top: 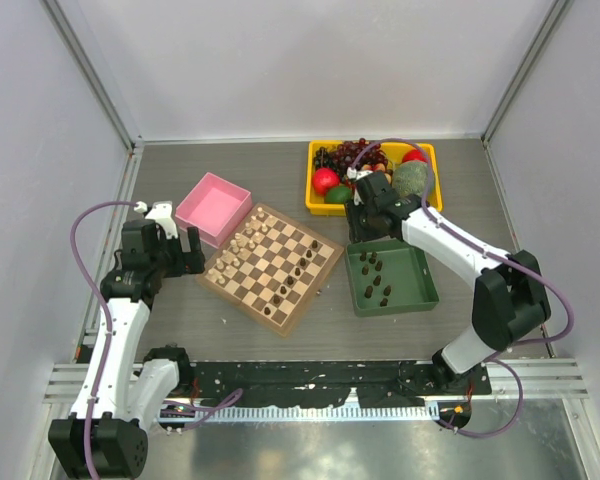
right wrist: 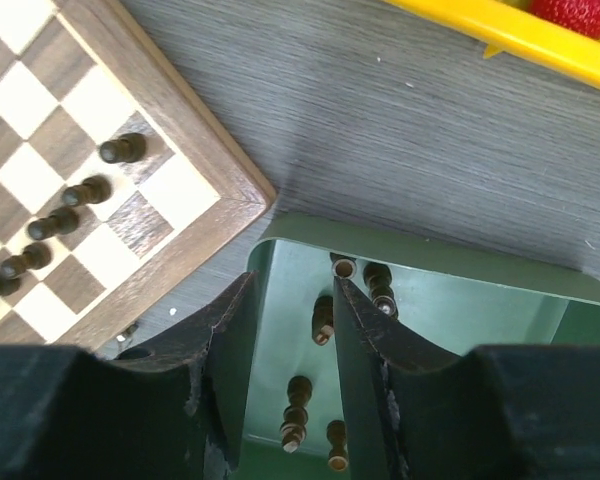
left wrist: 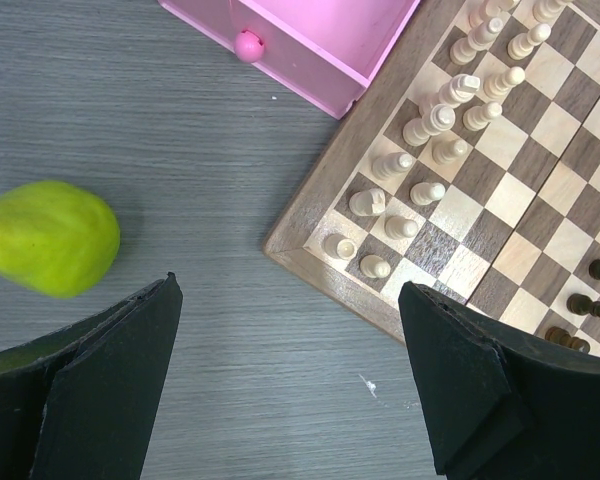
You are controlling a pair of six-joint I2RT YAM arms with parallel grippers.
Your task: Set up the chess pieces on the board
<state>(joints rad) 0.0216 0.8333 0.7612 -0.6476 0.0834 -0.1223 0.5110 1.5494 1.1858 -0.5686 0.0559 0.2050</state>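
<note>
Likely light, hard and slippery, the dark piece [right wrist: 322, 320] stands between the right gripper's [right wrist: 294, 284] parted jaws; pinch its middle.

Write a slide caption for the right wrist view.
Right hand open over the green tray, straddling a standing dark chess piece; board corner alongside.

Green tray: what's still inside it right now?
Several dark chess pieces stand loose on the green tray floor. The right gripper hangs over one corner, jaws apart; its fingers hide part of the floor, so no exact count.
</note>
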